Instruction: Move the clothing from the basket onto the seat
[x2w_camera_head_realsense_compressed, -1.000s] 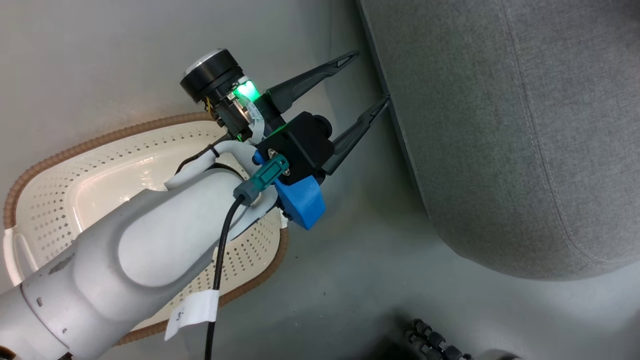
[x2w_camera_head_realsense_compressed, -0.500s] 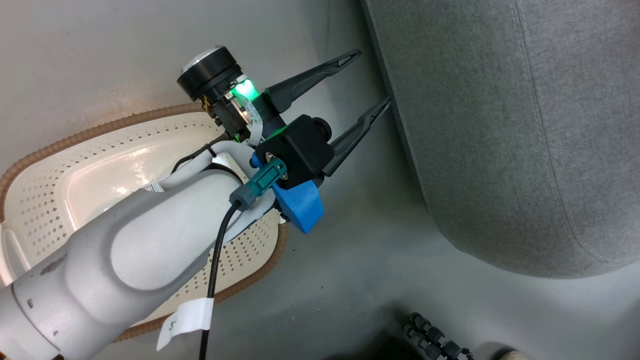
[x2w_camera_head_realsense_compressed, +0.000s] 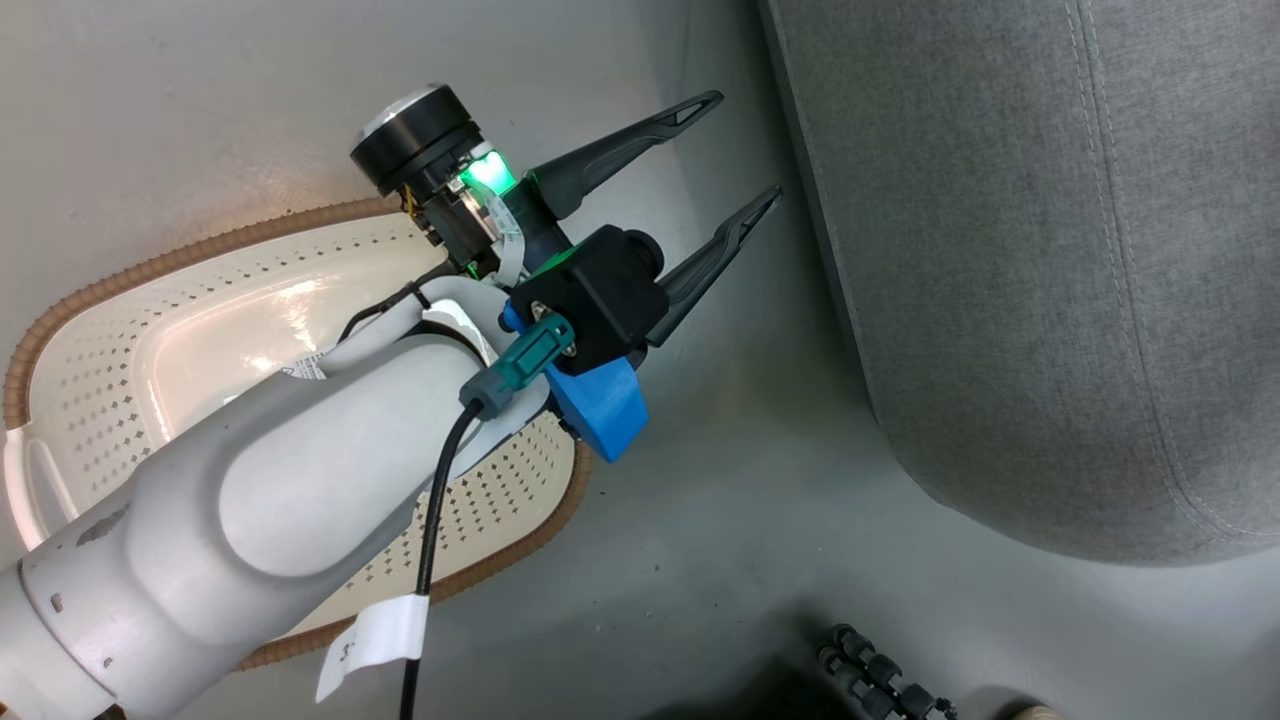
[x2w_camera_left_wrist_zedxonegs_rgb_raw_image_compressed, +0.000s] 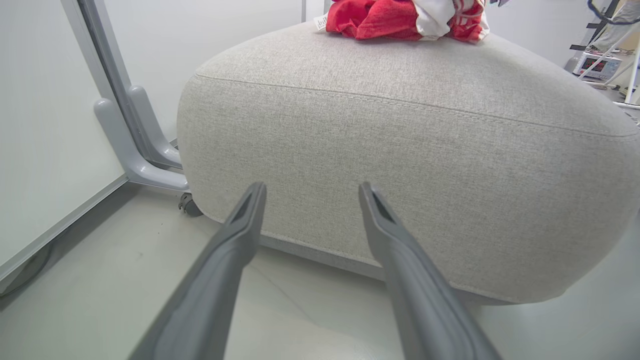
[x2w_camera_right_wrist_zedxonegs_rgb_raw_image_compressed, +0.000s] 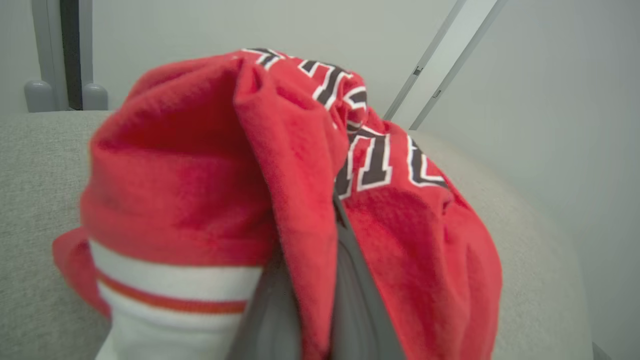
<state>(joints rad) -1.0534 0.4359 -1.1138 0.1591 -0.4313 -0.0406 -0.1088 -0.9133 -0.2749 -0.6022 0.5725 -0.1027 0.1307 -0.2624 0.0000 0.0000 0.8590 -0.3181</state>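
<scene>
- Grip: the right pincer (x2w_camera_right_wrist_zedxonegs_rgb_raw_image_compressed: 327, 260) is pressed together on a fold of a red garment (x2w_camera_right_wrist_zedxonegs_rgb_raw_image_compressed: 200, 175). The cloth drapes over both fingers, and its block letters (x2w_camera_right_wrist_zedxonegs_rgb_raw_image_compressed: 372, 165) sit at 1 o'clock in the right wrist view.
- The garment hangs just over the seat (x2w_camera_right_wrist_zedxonegs_rgb_raw_image_compressed: 40, 175), whose grey fabric runs behind it from 9 to 4 o'clock. I judge the pinch is kept because the piece has not yet been let go onto the cushion.
- The left pincer (x2w_camera_head_realsense_compressed: 745, 145) is spread wide and holds nothing. In the head view it points towards 2 o'clock over bare floor (x2w_camera_head_realsense_compressed: 700, 550), with the seat at its 3 o'clock and the basket (x2w_camera_head_realsense_compressed: 90, 400) at its 8 o'clock.
- It probably waits there, low and off to the side, so the other arm can work over the cushion.
- In the left wrist view its fingers aim at the seat's side. A heap (x2w_camera_left_wrist_zedxonegs_rgb_raw_image_compressed: 400, 20) of red and white clothing lies on the seat's top at 12 o'clock.
- The basket's perforated walls and bottom carry no clothing where they show. The left arm (x2w_camera_head_realsense_compressed: 300, 500) covers its middle and its 7 o'clock part, so I cannot tell what lies there.
- The task looks nearly done: what remains is to release the garment on the seat.
</scene>
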